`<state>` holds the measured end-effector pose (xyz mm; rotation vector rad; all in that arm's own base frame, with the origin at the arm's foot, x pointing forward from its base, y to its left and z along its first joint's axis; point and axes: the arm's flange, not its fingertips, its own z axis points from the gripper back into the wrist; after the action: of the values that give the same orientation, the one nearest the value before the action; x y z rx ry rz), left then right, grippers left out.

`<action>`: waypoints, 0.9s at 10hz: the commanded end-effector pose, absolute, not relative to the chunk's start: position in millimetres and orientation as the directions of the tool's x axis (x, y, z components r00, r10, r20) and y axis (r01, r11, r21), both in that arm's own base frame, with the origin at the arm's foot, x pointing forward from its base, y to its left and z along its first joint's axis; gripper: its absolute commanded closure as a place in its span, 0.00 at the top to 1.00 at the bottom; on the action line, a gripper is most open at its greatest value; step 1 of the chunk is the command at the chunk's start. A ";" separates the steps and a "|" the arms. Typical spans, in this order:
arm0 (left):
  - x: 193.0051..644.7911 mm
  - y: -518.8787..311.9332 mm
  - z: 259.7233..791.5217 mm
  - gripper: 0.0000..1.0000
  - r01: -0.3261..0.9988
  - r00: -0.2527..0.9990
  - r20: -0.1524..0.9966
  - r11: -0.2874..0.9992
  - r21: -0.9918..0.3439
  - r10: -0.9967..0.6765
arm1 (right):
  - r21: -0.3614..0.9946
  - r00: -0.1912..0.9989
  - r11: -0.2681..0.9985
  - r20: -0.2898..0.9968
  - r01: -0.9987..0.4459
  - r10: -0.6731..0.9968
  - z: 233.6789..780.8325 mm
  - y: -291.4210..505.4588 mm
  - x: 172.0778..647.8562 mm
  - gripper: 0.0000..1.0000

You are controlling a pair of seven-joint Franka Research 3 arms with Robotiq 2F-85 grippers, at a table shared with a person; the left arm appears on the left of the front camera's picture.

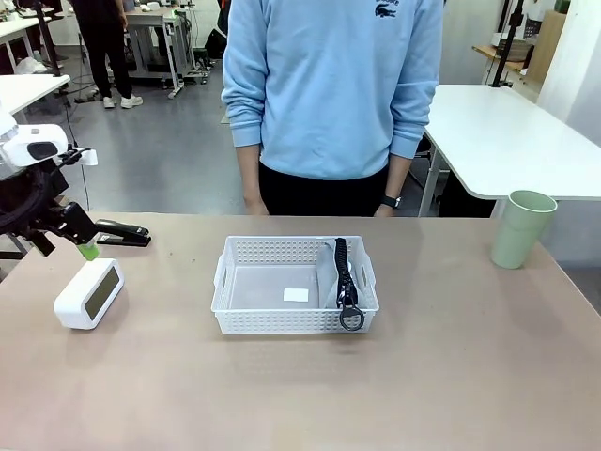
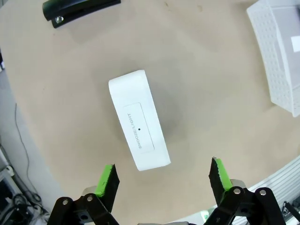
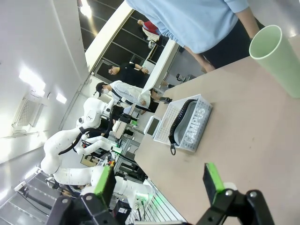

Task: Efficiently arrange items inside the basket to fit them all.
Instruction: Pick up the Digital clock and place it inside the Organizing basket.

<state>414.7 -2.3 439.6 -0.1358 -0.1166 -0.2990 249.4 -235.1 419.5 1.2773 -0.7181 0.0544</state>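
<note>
Perforated white basket [image 1: 282, 321]; smooth boxy device [image 2: 138, 126]

Cropped and screened items
Left wrist view: the stapler [image 2: 79, 9] is cut by the top edge, the basket [image 2: 276, 61] by the right edge. Front view: the left gripper [image 1: 84, 242] covers the stapler's left end near the left edge of the table [image 1: 282, 395]; the basket's near wall screens the lower part of the pouch [image 1: 327, 277]. Right wrist view: the cup [image 3: 276, 56] is cropped at right.
</note>
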 end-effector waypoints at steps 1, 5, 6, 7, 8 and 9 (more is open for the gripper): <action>416.5 -5.8 445.1 1.00 0.272 0.958 0.120 0.959 -0.085 -0.261 | 0.838 0.763 0.314 0.540 -0.447 -0.355 421.7 -235.8 252.1 1.00; 426.2 -4.2 422.2 1.00 0.247 0.967 0.085 0.964 -0.094 -0.239 | 0.838 0.763 0.314 0.540 -0.447 -0.355 421.7 -235.8 252.1 1.00; 432.4 -5.2 410.9 1.00 0.253 0.967 0.067 0.962 -0.105 -0.247 | 0.838 0.763 0.314 0.540 -0.447 -0.355 421.7 -235.8 252.1 1.00; 437.8 -6.5 398.9 1.00 0.291 0.957 0.043 0.947 -0.134 -0.288 | 0.838 0.763 0.314 0.540 -0.447 -0.355 421.7 -235.8 252.1 1.00; 445.4 -4.0 385.8 1.00 0.271 0.963 0.026 0.953 -0.137 -0.270 | 0.838 0.763 0.314 0.540 -0.447 -0.355 421.7 -235.8 252.1 1.00; 450.8 -3.0 375.0 1.00 0.273 0.962 0.020 0.951 -0.145 -0.273 | 0.838 0.763 0.314 0.540 -0.447 -0.355 421.7 -235.8 252.1 1.00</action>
<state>437.5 -6.6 378.1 -0.1298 0.0036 -0.2698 249.3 -235.2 419.4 1.2774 -0.7186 0.0545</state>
